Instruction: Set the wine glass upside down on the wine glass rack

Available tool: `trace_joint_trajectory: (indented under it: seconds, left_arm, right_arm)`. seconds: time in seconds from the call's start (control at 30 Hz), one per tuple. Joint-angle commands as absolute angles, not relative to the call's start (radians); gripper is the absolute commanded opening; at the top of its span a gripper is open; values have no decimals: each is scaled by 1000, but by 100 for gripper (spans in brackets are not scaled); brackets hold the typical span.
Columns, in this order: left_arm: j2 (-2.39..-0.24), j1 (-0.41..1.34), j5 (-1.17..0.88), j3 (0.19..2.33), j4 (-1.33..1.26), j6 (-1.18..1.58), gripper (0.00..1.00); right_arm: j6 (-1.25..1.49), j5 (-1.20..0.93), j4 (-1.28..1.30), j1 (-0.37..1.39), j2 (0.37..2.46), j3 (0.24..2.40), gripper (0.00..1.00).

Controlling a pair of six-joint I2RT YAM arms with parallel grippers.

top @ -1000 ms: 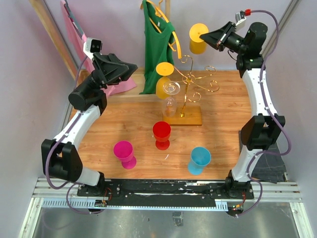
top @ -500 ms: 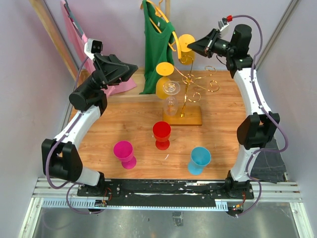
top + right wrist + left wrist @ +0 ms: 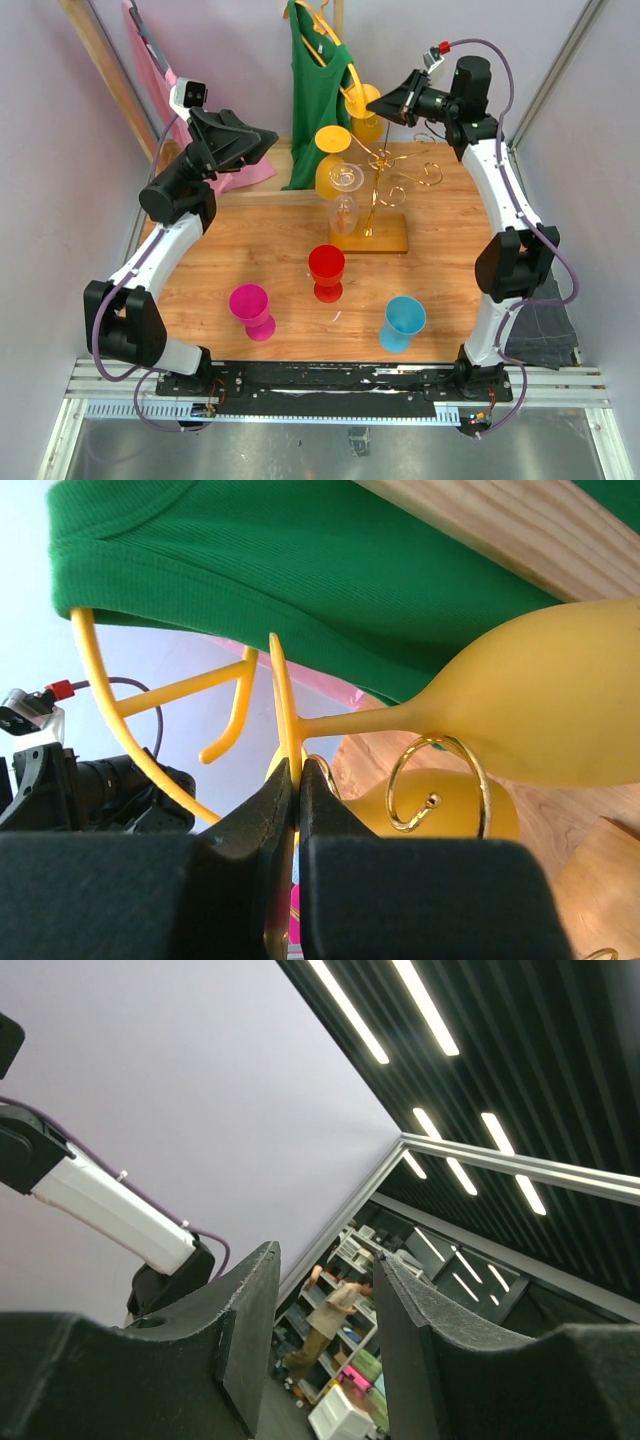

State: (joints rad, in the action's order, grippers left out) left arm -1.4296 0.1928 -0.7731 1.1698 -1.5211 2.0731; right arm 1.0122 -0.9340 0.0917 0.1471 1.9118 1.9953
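Note:
The gold wine glass rack (image 3: 376, 198) stands on its flat base (image 3: 385, 238) at the back of the wooden table. A yellow glass (image 3: 330, 160) and a clear glass (image 3: 345, 195) hang upside down on its left arms. My right gripper (image 3: 385, 100) is shut on the foot of another yellow wine glass (image 3: 367, 100), held upside down just above the rack's curled arms. In the right wrist view the jaws (image 3: 297, 770) pinch the thin foot, the bowl (image 3: 540, 710) lies to the right, and a gold curl (image 3: 481, 782) sits just below. My left gripper (image 3: 268, 140) is open, empty and raised.
A green shirt (image 3: 315, 95) on a yellow hanger hangs from the wooden frame right behind the rack, with a pink garment (image 3: 240, 172) at the back left. Red (image 3: 326, 268), magenta (image 3: 250, 305) and blue (image 3: 403, 320) glasses stand on the table in front.
My right arm has carried the yellow glass leftward and lower, from the back right to just above the rack's top. The left arm has not moved.

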Motion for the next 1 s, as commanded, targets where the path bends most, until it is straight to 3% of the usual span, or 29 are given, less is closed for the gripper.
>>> trace_joint_trajectory:
  seconds: [0.0,0.97]
  left_arm:
    - [-1404,186,-779,1162,-1722,2072,47]
    - [-1416,186,-776,1169,-1720,2071,47]
  right_arm:
    - [974,-954,115,168,1876,1978,1]
    - [960,-977,143,166,1778,1854,1]
